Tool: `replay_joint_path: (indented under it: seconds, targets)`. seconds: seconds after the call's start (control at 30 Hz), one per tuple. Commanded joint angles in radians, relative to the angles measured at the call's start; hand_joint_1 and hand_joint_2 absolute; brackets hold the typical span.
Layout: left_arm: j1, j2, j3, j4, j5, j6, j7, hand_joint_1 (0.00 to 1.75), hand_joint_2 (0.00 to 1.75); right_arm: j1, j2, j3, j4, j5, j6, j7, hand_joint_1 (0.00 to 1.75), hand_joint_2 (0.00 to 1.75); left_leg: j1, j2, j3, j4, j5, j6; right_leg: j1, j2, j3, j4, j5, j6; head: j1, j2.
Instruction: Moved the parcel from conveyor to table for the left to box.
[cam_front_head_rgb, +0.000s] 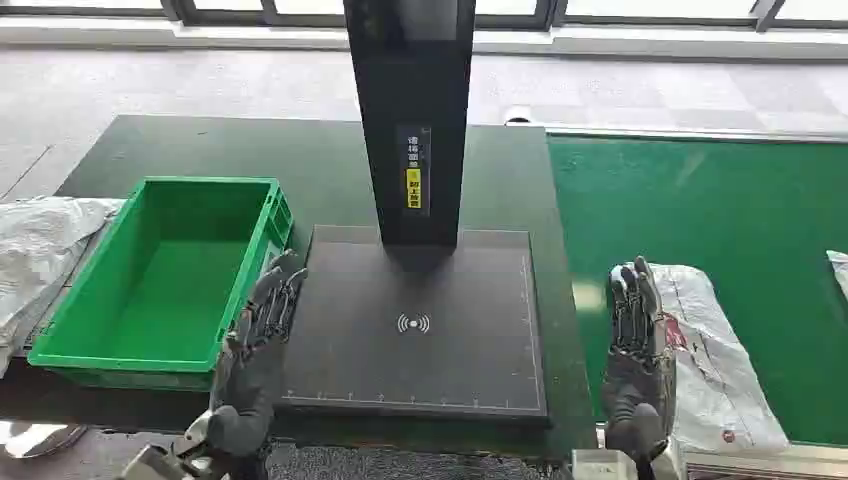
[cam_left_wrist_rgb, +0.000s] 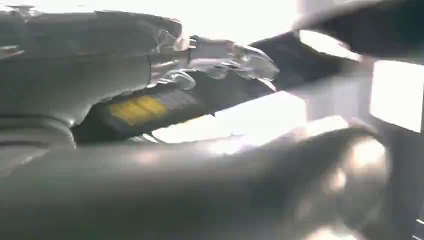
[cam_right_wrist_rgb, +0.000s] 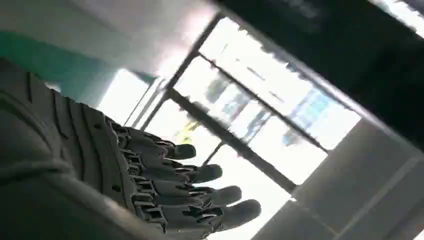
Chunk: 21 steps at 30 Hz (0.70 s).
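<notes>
Before you lies a dark green table (cam_front_head_rgb: 200, 150) carrying a black scanner pad (cam_front_head_rgb: 420, 330) with an upright column (cam_front_head_rgb: 412, 110), a green box (cam_front_head_rgb: 160, 275) beside it. The parcel (cam_front_head_rgb: 715, 355) rests on the green conveyor (cam_front_head_rgb: 720, 220), just beside your right hand (cam_front_head_rgb: 635, 350), fingers straight and empty. Your left hand (cam_front_head_rgb: 260, 345) appears empty too, though its wrist view is blurred. Windows (cam_right_wrist_rgb: 260, 110) line the far wall.

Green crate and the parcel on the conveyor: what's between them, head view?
Head view: between the green crate and the parcel lies the black scanner platform with its upright column. Both robot hands flank it: left, right.
</notes>
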Motion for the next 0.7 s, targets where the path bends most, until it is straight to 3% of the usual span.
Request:
replay_joint_path:
  seconds: [0.03,0.13,0.2,0.7]
  targets:
    - [-0.008,-0.120,0.048,0.295,-0.177,0.161,0.043,0.00,0.00,-0.063,0.247,-0.692,0.241,0.714,-0.068,0.256,0.00,1.75,0.000,-0.005,0.001,-0.003,0.003,0.001,0.000,-0.006,0.003,-0.005,0.002,0.000,-0.001,0.000]
    - [-0.027,-0.122,0.051,0.317,-0.172,0.152,0.044,0.00,0.00,-0.059,0.263,-0.734,0.236,0.731,-0.077,0.241,0.00,1.75,0.000,-0.013,-0.004,-0.004,0.006,0.004,0.001,-0.014,0.002,-0.009,0.002,0.003,0.001,0.000]
    - [-0.027,-0.122,0.051,0.317,-0.172,0.152,0.044,0.00,0.00,-0.059,0.263,-0.734,0.236,0.731,-0.077,0.241,0.00,1.75,-0.001,-0.007,-0.002,-0.001,0.002,0.003,-0.001,-0.008,0.002,-0.003,0.001,0.002,0.000,0.000]
    - [-0.034,-0.122,0.052,0.330,-0.174,0.144,0.045,0.00,0.00,-0.027,0.289,-0.717,0.178,0.758,-0.049,0.251,0.00,1.75,-0.001,-0.004,-0.006,0.001,0.002,0.002,-0.001,-0.004,-0.003,-0.001,0.001,0.003,0.000,0.000]
